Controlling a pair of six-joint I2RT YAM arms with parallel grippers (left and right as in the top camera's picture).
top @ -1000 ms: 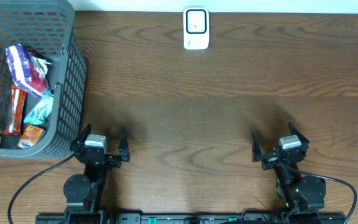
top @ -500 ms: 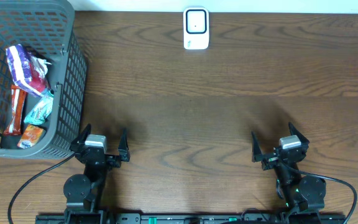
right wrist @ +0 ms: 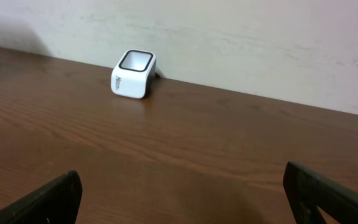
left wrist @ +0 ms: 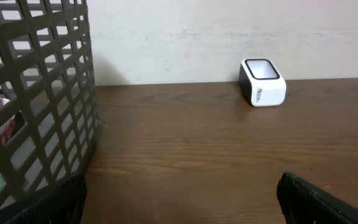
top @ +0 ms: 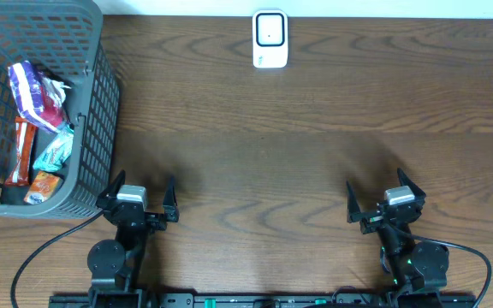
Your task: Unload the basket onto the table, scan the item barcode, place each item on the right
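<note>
brown wood table (top: 315,145) fills the view. grey mesh basket (top: 101,120) sits at the far-left corner. both arms parked at near edge, well apart. left gripper (top: 144,184) is just beside the basket's near-right corner, jaws spread wide, nothing btwn them. right gripper (top: 375,184) same: jaws apart, empty. small white scanner (top: 270,39) stands at far edge, mid-table, well away from both grippers & basket. items to scan lie inside the basket: purple-white packet (top: 32,90) on top, teal packet (top: 56,152) lower.
</note>
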